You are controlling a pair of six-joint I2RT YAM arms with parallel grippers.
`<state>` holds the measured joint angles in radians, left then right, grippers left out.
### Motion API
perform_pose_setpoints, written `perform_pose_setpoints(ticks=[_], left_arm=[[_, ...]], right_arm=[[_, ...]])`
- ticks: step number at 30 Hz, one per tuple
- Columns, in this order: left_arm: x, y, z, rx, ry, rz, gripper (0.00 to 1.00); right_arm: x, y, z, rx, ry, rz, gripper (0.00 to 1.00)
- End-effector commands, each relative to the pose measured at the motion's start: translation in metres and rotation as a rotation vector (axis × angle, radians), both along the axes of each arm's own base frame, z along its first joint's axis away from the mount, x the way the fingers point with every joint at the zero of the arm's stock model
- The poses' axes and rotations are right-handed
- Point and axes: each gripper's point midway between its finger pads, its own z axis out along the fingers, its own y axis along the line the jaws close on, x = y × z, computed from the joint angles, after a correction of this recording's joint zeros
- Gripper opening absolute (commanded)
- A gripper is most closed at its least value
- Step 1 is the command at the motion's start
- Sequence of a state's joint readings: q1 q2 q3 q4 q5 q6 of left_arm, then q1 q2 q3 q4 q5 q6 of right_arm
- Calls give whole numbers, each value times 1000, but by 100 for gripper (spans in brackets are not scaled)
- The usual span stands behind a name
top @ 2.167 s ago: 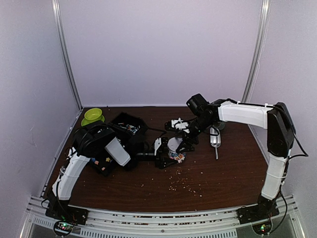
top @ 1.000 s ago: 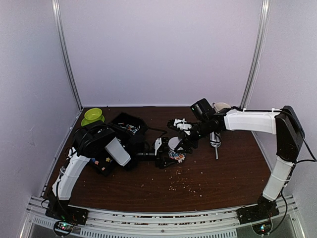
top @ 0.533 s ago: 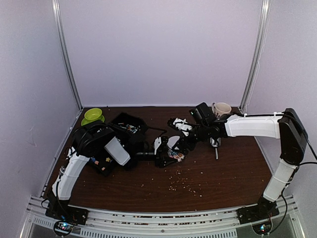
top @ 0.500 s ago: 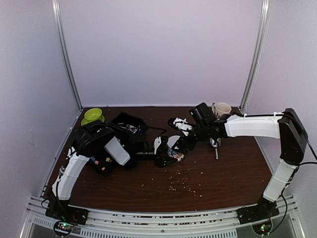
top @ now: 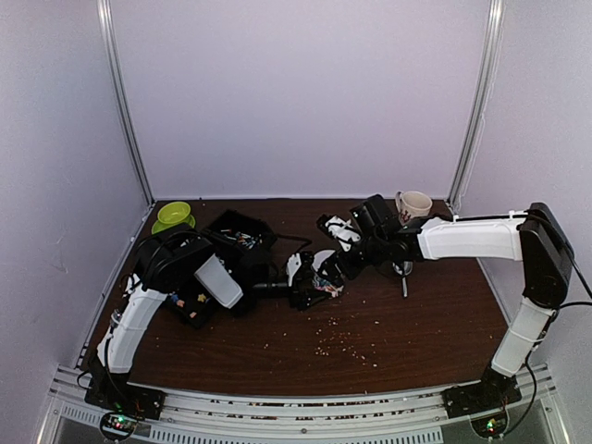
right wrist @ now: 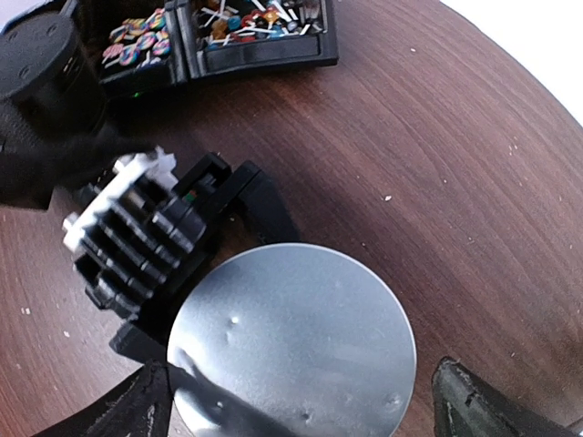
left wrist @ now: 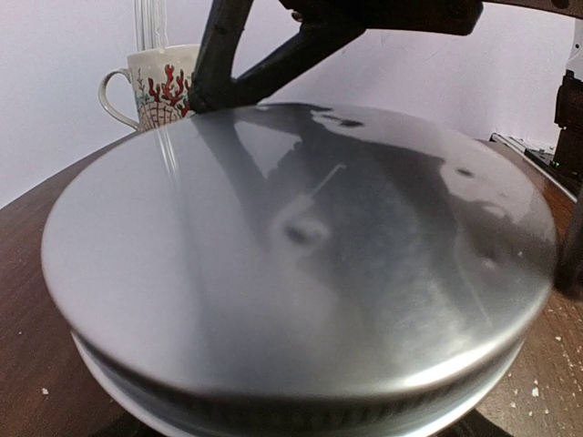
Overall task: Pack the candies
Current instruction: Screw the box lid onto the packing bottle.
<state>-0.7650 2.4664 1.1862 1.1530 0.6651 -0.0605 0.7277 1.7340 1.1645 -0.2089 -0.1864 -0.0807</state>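
A jar with a flat silver lid (right wrist: pixel 291 341) stands mid-table, with candies (top: pixel 326 289) showing through its side. My left gripper (top: pixel 307 283) is shut on the jar, one black finger (right wrist: pixel 260 205) lying along the lid's rim. The lid (left wrist: pixel 301 237) fills the left wrist view, so that gripper's own jaws are hidden there. My right gripper (right wrist: pixel 305 405) hovers open just above the lid, one fingertip on either side and not touching it. More candies (right wrist: pixel 137 41) lie in the compartments of a black tray (right wrist: pixel 255 55).
A patterned mug (top: pixel 413 203) stands at the back right behind the right arm. A metal scoop (top: pixel 402 268) lies right of the jar. A green bowl (top: pixel 173 215) sits at the back left. Pale crumbs (top: pixel 342 344) are scattered in front of the jar.
The right arm has turned above the jar's lid, uncovering the mug behind it, and its jaws have spread wider. The left arm and jar have not moved.
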Motion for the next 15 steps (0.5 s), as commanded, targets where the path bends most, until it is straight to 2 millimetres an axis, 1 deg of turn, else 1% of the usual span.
perform_pose_setpoints(ticks=[1,3,5,9,12,15], left_arm=[[-23,5,-42,95,120,-50,73],[-26,4,-41,90,122,-62,73],[-27,4,-40,85,124,-71,73],[-32,3,-37,69,131,-106,73],[-35,3,-36,61,133,-119,73],[-36,3,-36,59,132,-126,73]], right_arm=[[-2,-11,17,-34,-54,109,99],[-2,-17,23,-27,-58,168,99],[-7,-20,26,-17,-62,257,100],[-16,-18,34,-10,-96,409,99],[-26,-14,32,-37,-72,537,99],[-29,-11,29,-66,-57,624,99]])
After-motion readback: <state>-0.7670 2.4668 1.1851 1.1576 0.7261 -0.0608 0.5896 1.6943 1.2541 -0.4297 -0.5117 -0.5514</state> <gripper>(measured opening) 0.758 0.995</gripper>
